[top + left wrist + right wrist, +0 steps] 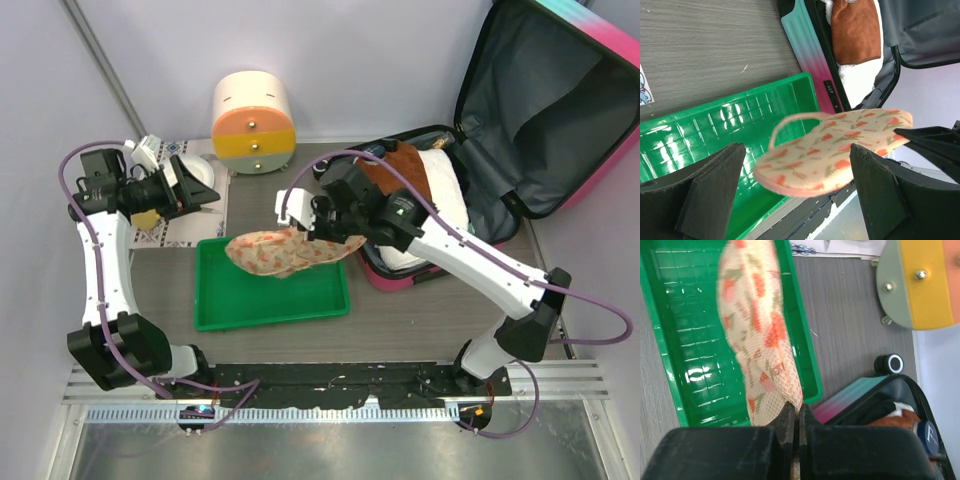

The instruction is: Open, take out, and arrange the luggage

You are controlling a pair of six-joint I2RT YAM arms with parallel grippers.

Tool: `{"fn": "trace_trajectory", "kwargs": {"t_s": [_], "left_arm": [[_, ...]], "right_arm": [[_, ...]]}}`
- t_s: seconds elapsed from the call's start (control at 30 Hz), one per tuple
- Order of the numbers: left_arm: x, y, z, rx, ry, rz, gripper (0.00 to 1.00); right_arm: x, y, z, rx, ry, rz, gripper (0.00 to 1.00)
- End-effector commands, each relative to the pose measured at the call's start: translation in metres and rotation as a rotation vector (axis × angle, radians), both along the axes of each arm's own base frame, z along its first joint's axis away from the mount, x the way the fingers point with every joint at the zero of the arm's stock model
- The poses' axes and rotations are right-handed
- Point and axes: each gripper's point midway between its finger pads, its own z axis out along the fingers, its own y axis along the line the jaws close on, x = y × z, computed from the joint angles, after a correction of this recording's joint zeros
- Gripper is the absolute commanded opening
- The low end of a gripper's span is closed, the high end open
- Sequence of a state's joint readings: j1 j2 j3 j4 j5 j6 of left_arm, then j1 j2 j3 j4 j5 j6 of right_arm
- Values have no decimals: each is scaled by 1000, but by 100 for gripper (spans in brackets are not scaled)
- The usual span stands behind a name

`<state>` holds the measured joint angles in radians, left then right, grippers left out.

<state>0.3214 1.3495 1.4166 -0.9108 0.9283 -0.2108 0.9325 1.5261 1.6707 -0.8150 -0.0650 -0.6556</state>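
Note:
The luggage lies open at the right, its dark grey lid leaning against the wall and its pink and turquoise shell on the table. A brown cloth and a white towel lie inside. My right gripper is shut on the heel end of a floral slipper, holding it in the air over the green tray. In the right wrist view the jaws pinch the slipper. My left gripper stands open at the far left, apart from the slipper.
A round cream-and-orange drawer box stands at the back, left of the luggage. A patterned paper lies under the left arm. One black luggage wheel shows beside the tray's far corner. Walls close the table on the left and at the back.

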Motion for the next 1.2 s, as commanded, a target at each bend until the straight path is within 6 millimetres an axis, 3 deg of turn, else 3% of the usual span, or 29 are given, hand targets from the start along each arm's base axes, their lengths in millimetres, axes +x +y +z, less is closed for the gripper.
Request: {"fn": "trace_trajectory", "kwargs": {"t_s": [0.0, 0.2, 0.3, 0.33, 0.47, 0.53, 0.6, 0.73, 0.8, 0.83, 0.93, 1.0, 1.17], "left_arm": [[1, 0, 9, -11, -35, -23, 90], [11, 2, 7, -34, -46, -15, 91], [15, 1, 4, -62, -41, -14, 90], [15, 1, 1, -71, -31, -13, 90], [10, -3, -2, -86, -41, -35, 90], [6, -6, -5, -87, -48, -56, 90], [1, -7, -6, -78, -53, -68, 90], [-7, -6, -13, -31, -57, -92, 90], [-9, -7, -15, -27, -55, -99, 90], [-10, -7, -17, -27, -51, -101, 90], [-11, -7, -17, -23, -53, -106, 91], [-11, -6, -14, 4, -71, -110, 100], [-9, -11, -10, 108, -104, -120, 99]], "right_arm": [[8, 32, 23, 60, -99, 38, 1], [35, 56, 23, 132, -176, -21, 1], [30, 66, -4, 105, -253, 46, 1], [28, 68, -23, 72, -301, 94, 1], [6, 83, -72, -15, -387, 183, 1], [1, 76, -104, -92, -429, 191, 1], [-18, 72, -131, -130, -419, 237, 1], [-33, 70, -150, -140, -383, 268, 9], [-30, 73, -153, -136, -415, 266, 18], [-30, 74, -157, -146, -409, 268, 48], [-37, 78, -152, -145, -342, 286, 86], [-42, 85, -122, -66, -252, 228, 86], [-46, 75, -61, 49, -142, 146, 87]]}}
